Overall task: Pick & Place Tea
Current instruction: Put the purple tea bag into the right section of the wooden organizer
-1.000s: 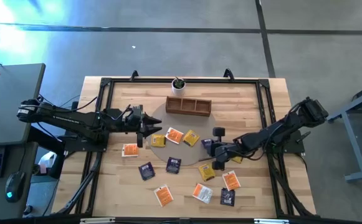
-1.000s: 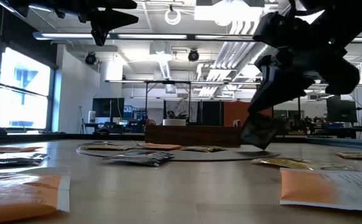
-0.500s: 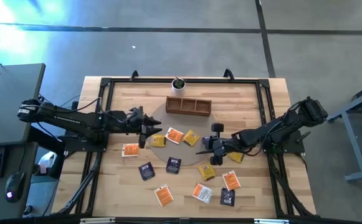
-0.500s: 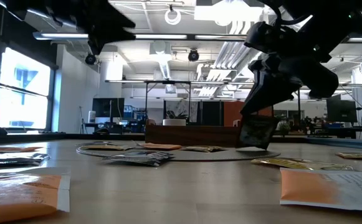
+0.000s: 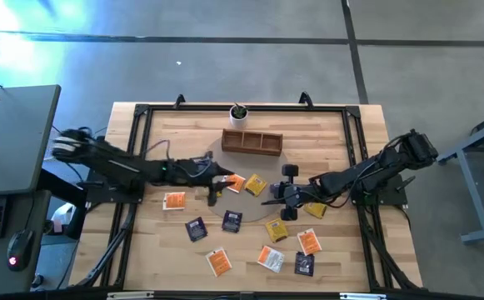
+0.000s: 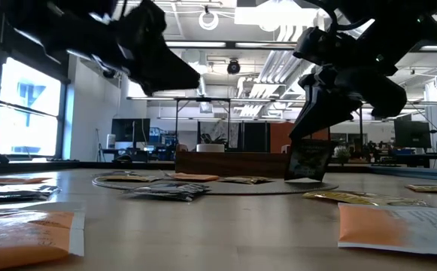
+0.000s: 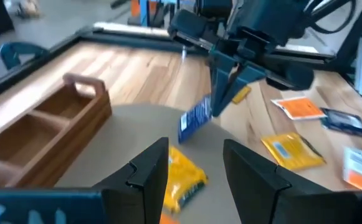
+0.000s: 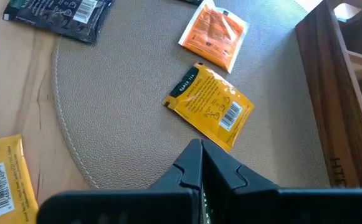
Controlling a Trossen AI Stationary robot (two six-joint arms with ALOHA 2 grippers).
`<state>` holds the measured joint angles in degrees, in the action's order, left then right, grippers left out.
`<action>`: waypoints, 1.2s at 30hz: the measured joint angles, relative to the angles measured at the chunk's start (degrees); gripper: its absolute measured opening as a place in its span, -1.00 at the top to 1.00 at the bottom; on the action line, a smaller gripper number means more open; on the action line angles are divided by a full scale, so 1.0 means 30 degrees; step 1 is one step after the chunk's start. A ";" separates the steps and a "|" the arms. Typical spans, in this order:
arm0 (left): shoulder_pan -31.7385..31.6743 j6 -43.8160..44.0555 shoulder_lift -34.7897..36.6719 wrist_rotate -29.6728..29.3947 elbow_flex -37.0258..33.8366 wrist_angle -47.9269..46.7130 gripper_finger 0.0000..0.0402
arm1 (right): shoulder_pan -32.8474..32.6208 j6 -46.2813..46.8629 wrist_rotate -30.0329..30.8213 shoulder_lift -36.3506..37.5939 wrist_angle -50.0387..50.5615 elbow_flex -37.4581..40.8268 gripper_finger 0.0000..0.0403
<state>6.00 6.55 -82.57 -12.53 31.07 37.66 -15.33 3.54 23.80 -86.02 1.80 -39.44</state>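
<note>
- Tea: a dark purple sachet (image 7: 195, 119) pinched upright between the closed fingers of the right gripper (image 5: 276, 192), centre-right of the high frame, lower edge touching or just above the round mat (image 8: 124, 137); other sachets scattered across the lower half of the table.
- Best carried level to the wooden tray (image 5: 251, 142) at upper centre, then dropped into one compartment.
- Left gripper (image 7: 193, 163) spread open, empty, above a yellow sachet (image 7: 182, 178).
- Hard to tell: tray contents; held sachet's grip depth.
</note>
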 joint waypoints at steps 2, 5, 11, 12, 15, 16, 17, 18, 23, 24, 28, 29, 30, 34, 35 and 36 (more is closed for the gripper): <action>0.0000 -0.0126 -0.1790 0.0106 0.0052 0.2207 0.24 | 0.0000 0.0004 0.0004 0.0000 0.0000 0.0000 1.00; 0.0000 -0.0173 -0.4208 0.0531 0.1023 0.3534 0.24 | 0.0000 -0.0003 0.0004 0.0000 -0.0018 0.0000 1.00; -0.0007 -0.0439 -0.8459 0.0526 0.4792 0.3399 0.24 | 0.0000 -0.0458 0.0012 0.0000 -0.0586 0.0000 1.00; 0.0000 -0.0720 -0.9046 0.0582 0.5401 0.3293 0.24 | 0.0000 -0.0524 0.0020 0.0000 -0.0663 -0.0006 1.00; 0.0000 -0.1188 -1.0289 0.0602 0.7407 0.1423 0.24 | 0.0000 -0.0695 0.0019 0.0000 -0.0830 -0.0007 1.00; 0.0000 -0.1172 -1.0572 0.0509 0.8021 0.0513 0.24 | 0.0000 -0.0695 0.0019 0.0000 -0.0850 -0.0007 1.00; 0.0000 -0.1159 -1.0796 0.0238 0.8588 -0.0597 0.24 | 0.0000 -0.0701 0.0019 0.0000 -0.0854 -0.0007 1.00; 0.0000 -0.1166 -1.1024 -0.0117 0.9132 -0.1575 0.24 | 0.0000 -0.0702 0.0019 0.0000 -0.0852 -0.0007 1.00; -0.0007 -0.1254 -1.1582 -0.0169 1.1105 -0.4156 0.24 | 0.0000 -0.0710 0.0114 0.0000 -0.0940 -0.0007 1.00; -0.0015 -0.1254 -1.1582 0.0065 1.1322 -0.4184 0.24 | 0.0000 -0.0777 0.0128 0.0000 -0.0957 -0.0007 1.00; 0.0000 -0.1254 -1.1582 0.0054 1.1555 -0.4266 0.24 | 0.0000 -0.0821 0.0150 0.0000 -0.0991 -0.0007 1.00; -0.0001 -0.1272 -1.1582 0.0041 1.1555 -0.4256 0.24 | 0.0000 -0.0830 0.0150 0.0000 -0.0995 -0.0007 1.00; -0.0007 -0.1405 -1.1582 0.0028 1.1555 -0.4243 0.24 | 0.0000 -0.0837 0.0150 0.0000 -0.1008 -0.0007 1.00; -0.0015 -0.2061 -1.1582 -0.0009 1.1555 -0.4233 0.24 | 0.0000 -0.0842 0.0150 0.0000 -0.1078 -0.0007 1.00; -0.0015 -0.2087 -1.1582 -0.0009 1.1562 -0.4221 0.24 | 0.0000 -0.0841 0.0156 0.0000 -0.1084 -0.0007 1.00; -0.0015 -0.2099 -1.1582 -0.0016 1.1562 -0.4229 0.24 | 0.0000 -0.0843 0.0150 0.0000 -0.1107 -0.0007 1.00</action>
<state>5.96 0.25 -117.32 -12.58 65.76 24.97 -15.33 1.01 24.25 -86.02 -1.52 -39.46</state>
